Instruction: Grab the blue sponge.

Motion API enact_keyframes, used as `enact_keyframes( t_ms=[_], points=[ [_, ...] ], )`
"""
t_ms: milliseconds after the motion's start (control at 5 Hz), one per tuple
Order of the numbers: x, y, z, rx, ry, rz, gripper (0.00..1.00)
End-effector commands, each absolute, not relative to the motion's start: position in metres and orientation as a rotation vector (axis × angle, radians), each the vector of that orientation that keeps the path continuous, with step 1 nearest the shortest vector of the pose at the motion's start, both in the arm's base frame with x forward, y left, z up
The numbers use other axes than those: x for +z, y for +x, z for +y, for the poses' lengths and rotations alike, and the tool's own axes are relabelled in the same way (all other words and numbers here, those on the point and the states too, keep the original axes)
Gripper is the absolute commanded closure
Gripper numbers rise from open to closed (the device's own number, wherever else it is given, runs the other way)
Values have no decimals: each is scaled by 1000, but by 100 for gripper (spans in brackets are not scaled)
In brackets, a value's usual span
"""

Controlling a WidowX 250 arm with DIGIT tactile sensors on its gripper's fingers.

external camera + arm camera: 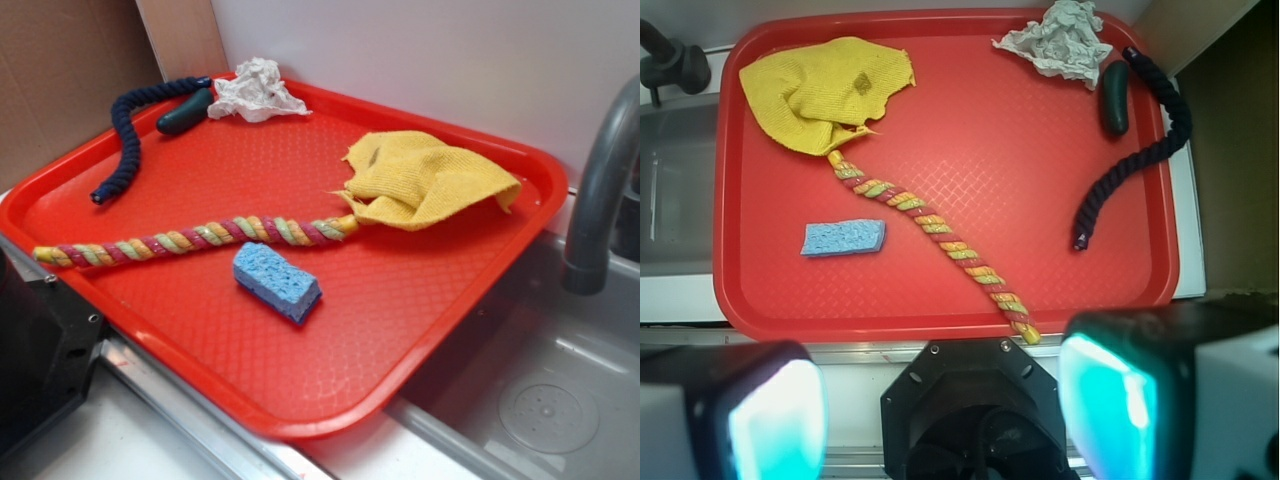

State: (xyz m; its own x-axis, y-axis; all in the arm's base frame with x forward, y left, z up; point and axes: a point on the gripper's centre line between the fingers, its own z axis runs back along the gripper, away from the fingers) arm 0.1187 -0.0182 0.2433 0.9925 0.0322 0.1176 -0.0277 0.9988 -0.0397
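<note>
A: Container, one: red tray [420, 330], textured floor, raised rim. Contents, near to far?

B: Item one, the blue sponge [277, 281], lying flat on the tray floor, apart from everything else. Just behind it, item two, a multicoloured twisted rope [190, 239] running across the tray, its far end tucked under item three, a yellow cloth [425, 180], crumpled. At the back corner: a dark navy braided rope [125, 140], curved; a dark green rounded object [183, 113], too indistinct to identify; a crumpled white paper wad [255, 92].

A: Beside the tray?

B: A grey sink basin [540, 400] and a grey faucet [600, 190], cut off at the frame edge.

A: Gripper?

B: In the wrist view only. The gripper [940, 400] sits at the bottom of the frame, outside the tray's near rim; its two pads [775, 420] are blurred, glowing cyan, spread wide with nothing between them.

A: Sponge relative to the jaws?

B: In the wrist view the blue sponge [844, 238] lies ahead of them and toward the left pad, well apart, untouched.
</note>
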Motion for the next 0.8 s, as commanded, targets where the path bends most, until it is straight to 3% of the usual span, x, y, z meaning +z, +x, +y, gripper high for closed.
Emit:
enact_keyframes(
  t_ms=[0, 200, 400, 600],
  points=[
    [243, 119, -18, 30, -38, -119, 0],
    [207, 169, -7, -222, -7, -163, 0],
    [180, 195, -21, -475, 13, -170, 0],
    [156, 194, -52, -728, 43, -187, 0]
  ],
)
